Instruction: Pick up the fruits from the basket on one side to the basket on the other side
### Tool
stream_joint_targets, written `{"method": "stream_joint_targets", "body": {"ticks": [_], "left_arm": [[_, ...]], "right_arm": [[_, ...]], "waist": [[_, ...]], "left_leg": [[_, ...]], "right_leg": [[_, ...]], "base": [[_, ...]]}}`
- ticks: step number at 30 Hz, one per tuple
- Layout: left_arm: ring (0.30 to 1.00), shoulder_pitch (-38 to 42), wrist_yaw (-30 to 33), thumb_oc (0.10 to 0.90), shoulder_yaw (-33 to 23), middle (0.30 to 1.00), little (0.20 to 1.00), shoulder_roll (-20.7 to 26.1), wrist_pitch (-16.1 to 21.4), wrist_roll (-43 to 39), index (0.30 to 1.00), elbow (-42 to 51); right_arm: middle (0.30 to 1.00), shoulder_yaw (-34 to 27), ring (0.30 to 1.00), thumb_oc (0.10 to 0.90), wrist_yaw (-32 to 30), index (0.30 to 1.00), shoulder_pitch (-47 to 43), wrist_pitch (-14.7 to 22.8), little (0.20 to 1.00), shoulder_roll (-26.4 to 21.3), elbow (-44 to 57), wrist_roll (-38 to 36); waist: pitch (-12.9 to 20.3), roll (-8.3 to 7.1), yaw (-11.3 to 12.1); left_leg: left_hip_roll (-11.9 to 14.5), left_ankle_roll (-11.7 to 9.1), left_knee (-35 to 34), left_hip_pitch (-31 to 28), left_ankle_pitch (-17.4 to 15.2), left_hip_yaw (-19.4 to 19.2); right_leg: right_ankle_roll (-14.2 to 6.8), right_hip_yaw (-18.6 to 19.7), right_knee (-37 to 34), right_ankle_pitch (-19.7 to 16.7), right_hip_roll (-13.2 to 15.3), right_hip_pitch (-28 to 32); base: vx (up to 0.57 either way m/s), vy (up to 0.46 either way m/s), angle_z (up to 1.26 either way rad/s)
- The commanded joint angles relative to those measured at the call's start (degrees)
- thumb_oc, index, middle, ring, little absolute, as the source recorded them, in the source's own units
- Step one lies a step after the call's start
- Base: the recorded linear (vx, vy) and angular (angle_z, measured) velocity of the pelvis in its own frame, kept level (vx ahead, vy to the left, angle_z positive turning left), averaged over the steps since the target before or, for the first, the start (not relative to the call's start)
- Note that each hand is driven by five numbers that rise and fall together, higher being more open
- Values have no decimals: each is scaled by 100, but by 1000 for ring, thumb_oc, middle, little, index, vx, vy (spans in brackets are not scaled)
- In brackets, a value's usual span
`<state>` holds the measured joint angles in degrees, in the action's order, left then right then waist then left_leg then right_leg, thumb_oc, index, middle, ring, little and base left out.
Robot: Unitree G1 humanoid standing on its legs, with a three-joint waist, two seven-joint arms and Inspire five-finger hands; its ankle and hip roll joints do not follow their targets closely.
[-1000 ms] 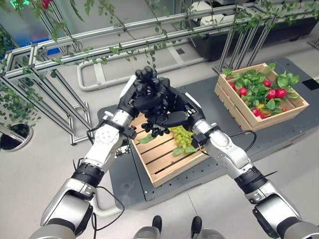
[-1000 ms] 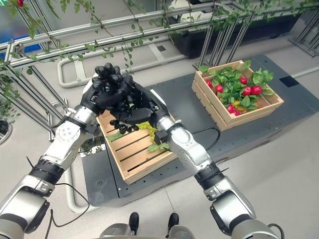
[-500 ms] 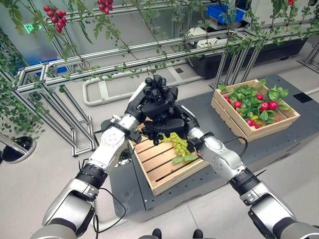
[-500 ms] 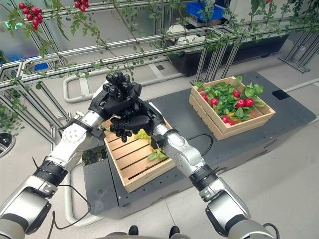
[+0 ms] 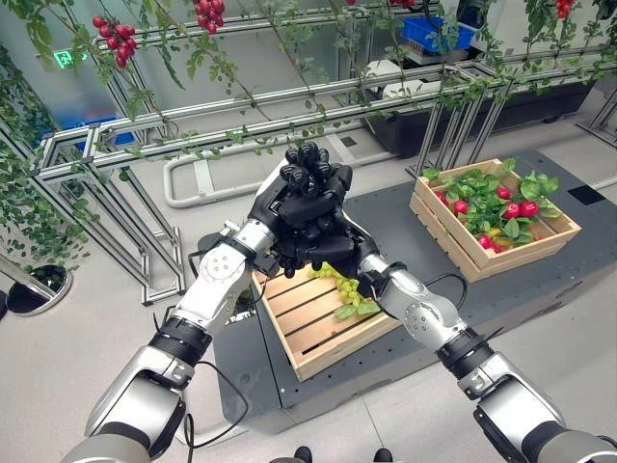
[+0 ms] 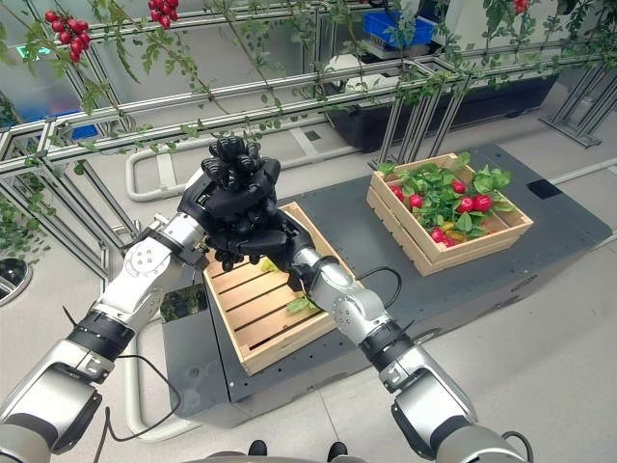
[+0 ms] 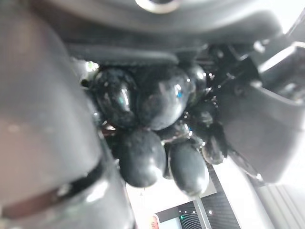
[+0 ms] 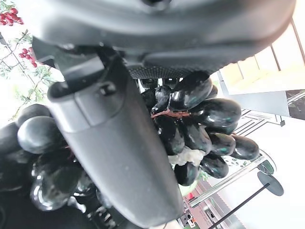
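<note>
A bunch of black grapes is clasped between both hands above the near wooden crate. My left hand curls over the bunch from above, and my right hand cups it from below with the thumb across the grapes. A few dark grapes peek out under the hands. A green grape bunch with leaves lies in the near crate. The far wooden crate at the right holds red fruits among green leaves.
Both crates stand on a dark platform. Behind them run metal frame rails draped with vines. Red fruit clusters hang at the upper left. A white tube rail lies on the floor behind the near crate.
The camera has tilted up. My left hand has risen a little from the near crate, both hands still clasped round the black grapes.
</note>
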<state>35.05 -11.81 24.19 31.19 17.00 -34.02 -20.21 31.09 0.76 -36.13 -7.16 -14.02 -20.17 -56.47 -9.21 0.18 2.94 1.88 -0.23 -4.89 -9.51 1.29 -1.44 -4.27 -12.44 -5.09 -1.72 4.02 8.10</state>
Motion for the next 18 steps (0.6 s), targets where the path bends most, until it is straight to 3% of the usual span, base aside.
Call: {"method": "stream_joint_targets", "body": {"ticks": [1,7,8,9,18], "left_arm": [[300,1074,-372,400,201,300,300,-829,610,-676,300,682],[300,955,-74,400,135,300,300,-858,549,-384,300,668],[453,939,30,502,132,453,453,-832,505,-370,453,634],[900,871,213,800,73,900,900,-775,400,-429,900,536],[900,370,579,800,-173,900,900,-659,321,117,900,-429]], "right_arm": [[300,-167,300,400,26,300,-623,719,300,659,-533,-356],[300,-390,300,400,-207,300,-422,1154,300,614,-497,-145],[300,-416,300,400,-222,300,-380,1169,300,603,-488,-101],[300,-432,300,400,-240,300,-308,1207,300,579,-484,-21],[300,-667,300,400,-249,300,246,1375,300,386,-517,97]], "waist": [[859,18,132],[853,17,93],[856,18,88],[854,18,73],[842,37,-8]], "left_leg": [[1,-87,-11,189,-330,122],[-6,-62,-11,167,-361,98],[-8,-60,-11,168,-361,97],[-8,-56,-11,163,-358,88],[19,-34,-11,112,-366,-37]], "right_leg": [[154,-134,9,257,313,173],[150,-86,9,258,311,165],[145,-75,9,255,311,159],[142,-41,9,248,311,150],[130,31,9,241,303,130]], "base": [[0,0,0],[0,0,0],[0,0,0],[0,0,0],[-4,2,-3]]}}
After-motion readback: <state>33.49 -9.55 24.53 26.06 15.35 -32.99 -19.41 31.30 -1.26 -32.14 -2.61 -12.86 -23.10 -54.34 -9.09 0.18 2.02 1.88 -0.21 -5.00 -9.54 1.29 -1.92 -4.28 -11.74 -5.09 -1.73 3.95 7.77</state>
